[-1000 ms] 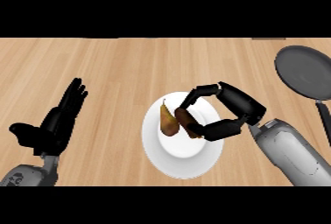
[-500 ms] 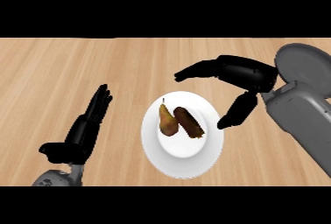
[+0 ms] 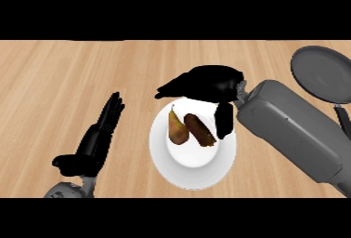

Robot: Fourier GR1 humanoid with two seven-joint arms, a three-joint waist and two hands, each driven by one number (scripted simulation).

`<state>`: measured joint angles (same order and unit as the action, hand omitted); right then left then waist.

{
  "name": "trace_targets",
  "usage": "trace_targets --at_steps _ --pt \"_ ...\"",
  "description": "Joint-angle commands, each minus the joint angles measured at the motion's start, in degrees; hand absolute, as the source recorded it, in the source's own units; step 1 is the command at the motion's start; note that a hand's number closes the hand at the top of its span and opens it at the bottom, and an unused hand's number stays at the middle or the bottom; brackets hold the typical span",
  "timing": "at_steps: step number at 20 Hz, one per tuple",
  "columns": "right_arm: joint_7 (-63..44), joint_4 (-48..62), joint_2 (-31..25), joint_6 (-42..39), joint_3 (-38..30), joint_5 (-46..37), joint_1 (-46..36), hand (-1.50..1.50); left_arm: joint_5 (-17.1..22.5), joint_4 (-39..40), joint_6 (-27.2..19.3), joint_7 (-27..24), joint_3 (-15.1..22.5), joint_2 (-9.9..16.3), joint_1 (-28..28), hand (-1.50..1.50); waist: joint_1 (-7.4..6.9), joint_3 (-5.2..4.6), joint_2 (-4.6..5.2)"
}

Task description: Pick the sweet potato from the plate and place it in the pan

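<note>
The right black hand (image 3: 205, 83) has risen over the white round plate's (image 3: 195, 174) far rim, fingers loosely curled, holding nothing; the brown sweet potato (image 3: 200, 129) remains ungrasped. The left black hand (image 3: 96, 139) rests open.

One white plate (image 3: 198, 174), one pear, one brown sweet potato, one grey pan (image 3: 322, 72), two robot hands (image 3: 205, 83).

counter (image 3: 75, 69): wooden, lying under everything | plate (image 3: 195, 174): white, sitting just right of the left hand's fingers (image 3: 109, 114) | pan (image 3: 322, 72): grey, resting far right
</note>
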<state>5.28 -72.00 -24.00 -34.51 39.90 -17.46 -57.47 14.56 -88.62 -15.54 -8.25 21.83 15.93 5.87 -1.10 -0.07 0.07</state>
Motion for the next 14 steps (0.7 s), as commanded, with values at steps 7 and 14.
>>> trace_targets --at_steps 7,14 --pt "-2.3 5.6 6.2 -3.7 15.4 -17.3 -1.6 -1.5 -0.5 2.3 1.1 -1.4 -1.4 -1.4 0.7 0.0 0.28 0.03 0.12" --pt "-1.9 8.5 8.4 -0.9 16.7 -27.0 3.6 -1.5 -2.0 -1.1 2.6 -0.9 -1.7 -0.8 -2.8 0.0 0.51 0.06 -0.02"
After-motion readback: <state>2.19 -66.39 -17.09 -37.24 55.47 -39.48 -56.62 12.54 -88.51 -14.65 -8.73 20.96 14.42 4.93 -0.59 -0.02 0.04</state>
